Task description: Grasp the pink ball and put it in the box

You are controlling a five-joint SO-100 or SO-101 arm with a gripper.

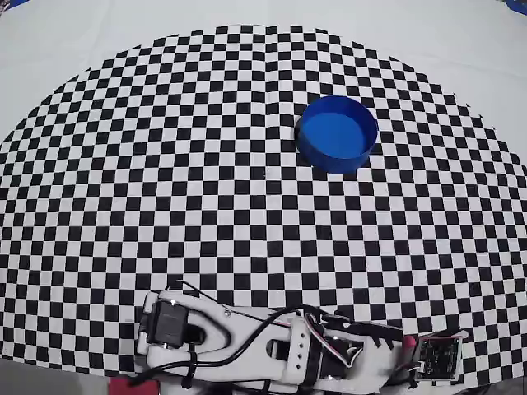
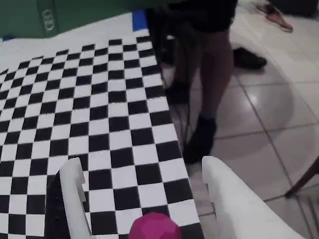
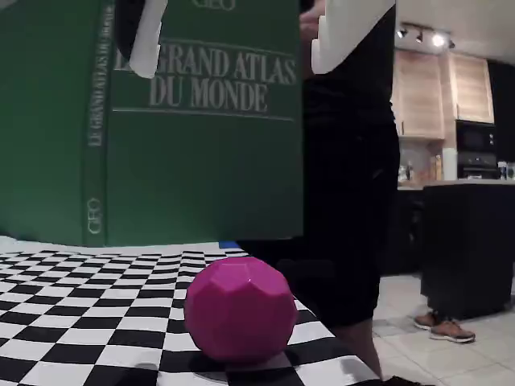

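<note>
A green atlas [image 3: 193, 121] stands upright behind the pink ball [image 3: 240, 308], which rests on the checkered mat [image 3: 72, 314] near its edge in the fixed view; a person's dark legs [image 3: 350, 185] fill the middle right. In the wrist view the gripper [image 2: 144, 174], fingers spread, frames the ball, cut off at the bottom edge. Overhead, the empty blue box [image 1: 337, 133] sits upper right; the ball is not visible there.

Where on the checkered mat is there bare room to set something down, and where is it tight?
In the overhead view the mat is bare left of the box and across the middle, down to the arm. It is tight along the bottom edge, where the arm lies. In the wrist view the ball sits below the open fingers, near the mat's edge.
</note>
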